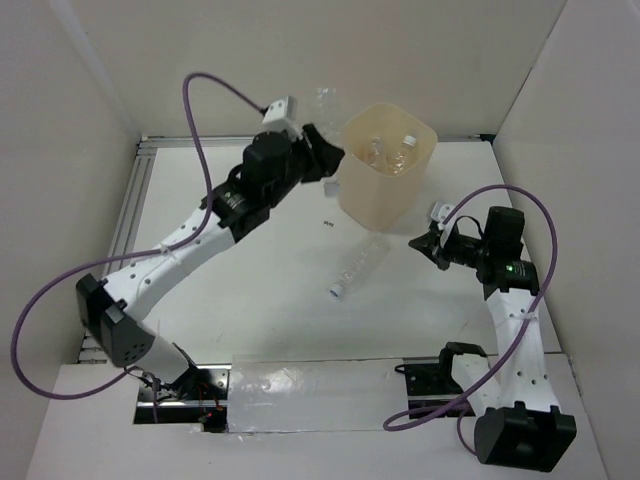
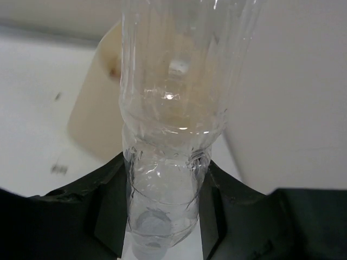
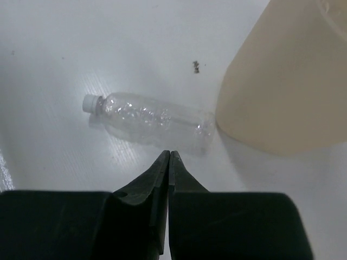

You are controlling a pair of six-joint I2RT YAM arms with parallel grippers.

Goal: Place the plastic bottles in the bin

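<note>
My left gripper [image 1: 325, 155] is shut on a clear plastic bottle [image 2: 173, 108], its black fingers [image 2: 111, 211] pressing both sides near the capped end. That bottle [image 1: 322, 102] sticks up beside the left rim of the cream bin [image 1: 375, 205]. Inside the bin lie clear bottles [image 1: 390, 152] with white caps. Another clear bottle [image 1: 360, 265] with a white cap lies on the table in front of the bin. My right gripper [image 1: 420, 243] hovers just right of it, shut and empty. In the right wrist view the closed tips of that gripper [image 3: 169, 154] sit just short of the lying bottle [image 3: 154, 119], with the bin [image 3: 287, 92] at the right.
A small dark speck [image 1: 327, 222] lies on the white table left of the bin. White walls close in the back and both sides. An aluminium rail [image 1: 130, 200] runs along the left edge, and a clear plastic sheet [image 1: 310, 395] lies between the arm bases.
</note>
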